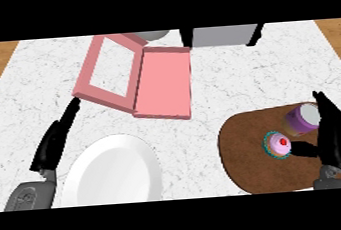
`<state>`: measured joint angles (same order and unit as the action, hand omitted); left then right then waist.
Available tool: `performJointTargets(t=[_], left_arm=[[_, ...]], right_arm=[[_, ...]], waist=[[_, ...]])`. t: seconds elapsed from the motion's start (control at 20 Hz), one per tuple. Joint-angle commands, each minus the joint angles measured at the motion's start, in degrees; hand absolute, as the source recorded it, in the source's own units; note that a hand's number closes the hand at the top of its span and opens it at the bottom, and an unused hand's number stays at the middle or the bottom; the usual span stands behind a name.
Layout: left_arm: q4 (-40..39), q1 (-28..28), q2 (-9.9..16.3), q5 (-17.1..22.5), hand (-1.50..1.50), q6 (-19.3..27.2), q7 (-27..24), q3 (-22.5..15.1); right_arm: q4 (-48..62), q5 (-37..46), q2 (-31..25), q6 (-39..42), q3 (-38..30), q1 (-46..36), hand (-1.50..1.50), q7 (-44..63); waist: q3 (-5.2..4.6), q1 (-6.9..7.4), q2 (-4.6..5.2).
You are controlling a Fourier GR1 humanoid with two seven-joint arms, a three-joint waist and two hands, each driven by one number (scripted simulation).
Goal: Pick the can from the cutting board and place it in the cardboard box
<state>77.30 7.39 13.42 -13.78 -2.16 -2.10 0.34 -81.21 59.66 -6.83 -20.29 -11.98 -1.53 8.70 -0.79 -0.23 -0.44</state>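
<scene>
Purple cylindrical can [304, 118] with a pale top stands upright near the far right edge of the round dark-brown wooden cutting board [244, 152], close to a small pink cupcake [278, 143] with a red cherry and teal wrapper, and the black right hand [336, 133] sits just beside it, fingers straight along its right side and thumb reaching under it, not yet closed round it. By my reading the step in hand is the grasp itself: the fingers must curl round the can without knocking the cupcake. Then comes a lift and a long carry left over the white marbled tabletop [237, 77] to the open pink cardboard box [138, 78]; the left hand [53, 142] rests straight-fingered beside the white oval plate [112, 172].
</scene>
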Motion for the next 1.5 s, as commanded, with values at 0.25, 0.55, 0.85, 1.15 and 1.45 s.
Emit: performJointTargets(t=[0.25, 0.55, 0.85, 1.15, 1.45], left_arm=[[-2.49, 2.81, -0.97, -1.32, 0.00, 0.29, 0.72, 0.46], [-0.32, 1.56, -1.09, -0.19, 0.00, -1.14, 0.61, 1.52], [-1.48, 1.32, -0.95, -1.74, 0.00, -0.48, -0.42, 1.06], [-0.20, 4.91, -2.48, -2.27, 0.00, -3.71, -1.07, -3.59], [-1.84, 6.75, -3.55, -2.96, 0.00, -4.24, -0.13, -5.05]], right_arm=[[4.57, 10.71, -0.34, -10.92, 1.24, -3.70, 1.50, 1.30], [5.85, 12.28, 0.30, -17.14, 0.32, -3.71, 1.50, 1.72], [-1.29, 26.93, 6.47, -13.36, 8.05, -1.95, 1.50, 9.12], [8.27, 25.73, 6.64, 2.91, 25.79, -12.05, 1.50, 7.89], [8.83, 23.63, 6.75, 14.66, 36.30, -25.70, 1.50, 21.85]], waist=[[0.80, 0.30, 0.49], [0.80, 0.30, 0.44], [0.67, 0.50, 0.47], [0.41, 12.18, 3.02], [0.51, 12.62, 1.73]])
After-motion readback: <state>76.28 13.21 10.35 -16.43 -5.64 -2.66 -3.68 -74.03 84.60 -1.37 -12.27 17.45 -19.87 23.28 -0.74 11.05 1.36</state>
